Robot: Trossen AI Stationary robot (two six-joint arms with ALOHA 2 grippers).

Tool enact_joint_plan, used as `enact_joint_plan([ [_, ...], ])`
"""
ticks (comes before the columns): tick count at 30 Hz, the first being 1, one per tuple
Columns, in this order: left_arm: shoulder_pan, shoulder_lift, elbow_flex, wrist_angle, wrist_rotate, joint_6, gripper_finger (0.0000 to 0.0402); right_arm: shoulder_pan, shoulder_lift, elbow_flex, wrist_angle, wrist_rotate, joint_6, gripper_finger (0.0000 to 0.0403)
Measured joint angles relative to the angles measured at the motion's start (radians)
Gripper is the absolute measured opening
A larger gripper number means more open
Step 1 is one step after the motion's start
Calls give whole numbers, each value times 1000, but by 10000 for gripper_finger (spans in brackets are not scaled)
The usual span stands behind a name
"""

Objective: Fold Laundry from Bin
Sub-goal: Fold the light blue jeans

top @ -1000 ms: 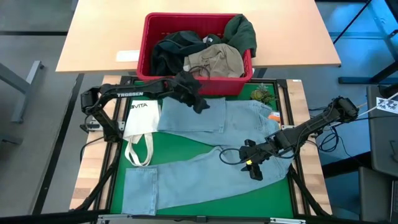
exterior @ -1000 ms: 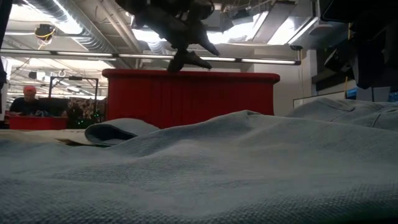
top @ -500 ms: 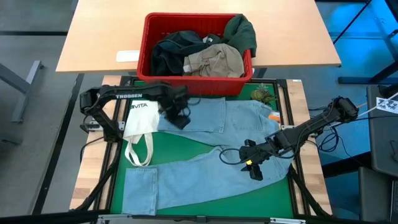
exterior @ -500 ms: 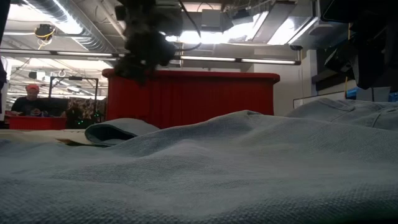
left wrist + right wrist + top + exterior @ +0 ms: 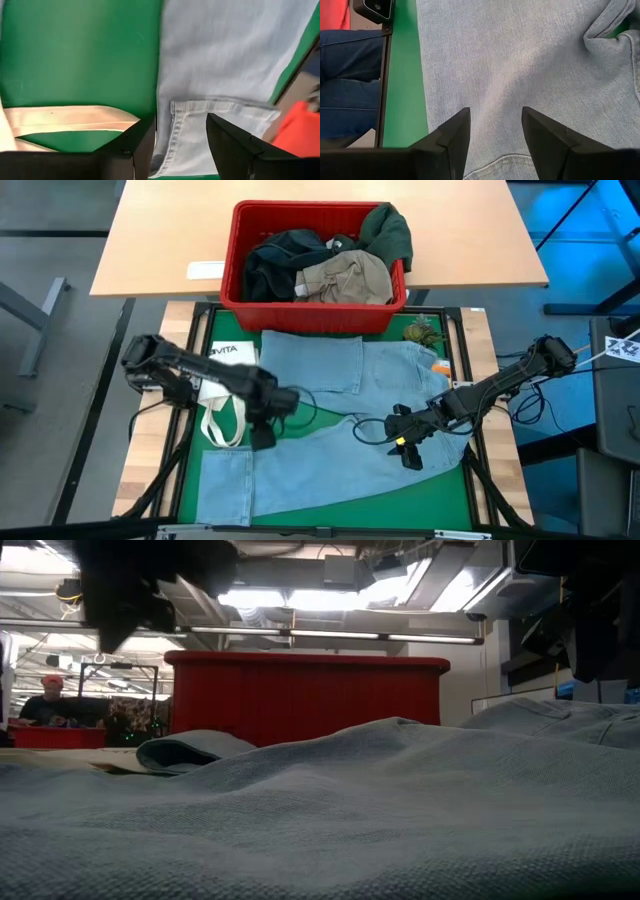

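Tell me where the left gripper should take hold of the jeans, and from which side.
Grip the hem of the lower leg of the jeans, probably from straight above. The left gripper hangs open over that hem, which lies flat on the green mat, its thick stitched edge between the fingers. The right gripper waits open over the jeans.

My table has a green mat (image 5: pixel 330 420) on top. The light blue jeans (image 5: pixel 350 395) lie spread out flat across most of it. A small white tote bag (image 5: pixel 225 385) lies on the mat at my left side, touching the jeans. Behind sits a tan wooden table (image 5: pixel 160 250), and the red bin (image 5: pixel 315 305) stands on it.
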Motion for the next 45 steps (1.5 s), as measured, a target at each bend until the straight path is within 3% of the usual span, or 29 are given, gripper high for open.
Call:
enact_joint_plan([
  [7, -167, 0, -1, 28, -45, -14, 169, 0, 0, 0, 0, 0, 0, 179],
  [14, -259, 1, -111, 162, -63, -68, 169, 0, 0, 0, 0, 0, 0, 179],
  [27, -250, 2, -269, 290, -80, -74, 169, 0, 0, 0, 0, 0, 4, 179],
  [31, -253, 2, -328, 398, -68, -77, 169, 0, 0, 0, 0, 0, 4, 179],
  [38, -253, 2, -372, 403, -10, -150, 166, 0, 0, 0, 0, 0, 4, 179],
  [45, -253, 2, -373, 404, 21, -139, 100, 0, 0, 0, 0, 0, 4, 179],
])
